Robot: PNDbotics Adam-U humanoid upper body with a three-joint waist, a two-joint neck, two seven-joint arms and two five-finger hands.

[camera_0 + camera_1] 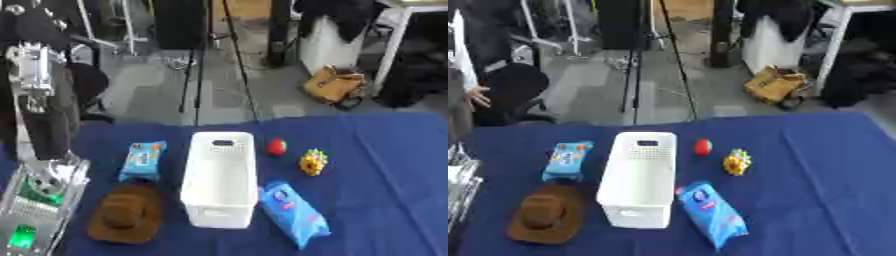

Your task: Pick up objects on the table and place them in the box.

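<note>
The left eye view shows the robot's left arm [39, 185] big at the left edge, but the right eye view shows only a sliver; I cannot tell how the fingers are. On the blue table [385, 175], from left: a brown hat [127, 215], a blue packet [143, 160], the white box [219, 180], a bigger blue packet [296, 214] touching it, a red ball [276, 146], a yellow toy [313, 162]. The packets' writing is too blurry to read

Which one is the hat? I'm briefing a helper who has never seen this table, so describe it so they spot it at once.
Start at the white box in the middle of the blue table. Look to its left, at the near end: the hat lies there, just in front of a small blue packet. It is the only brown thing on the cloth, with a round brim and a raised crown.
</note>
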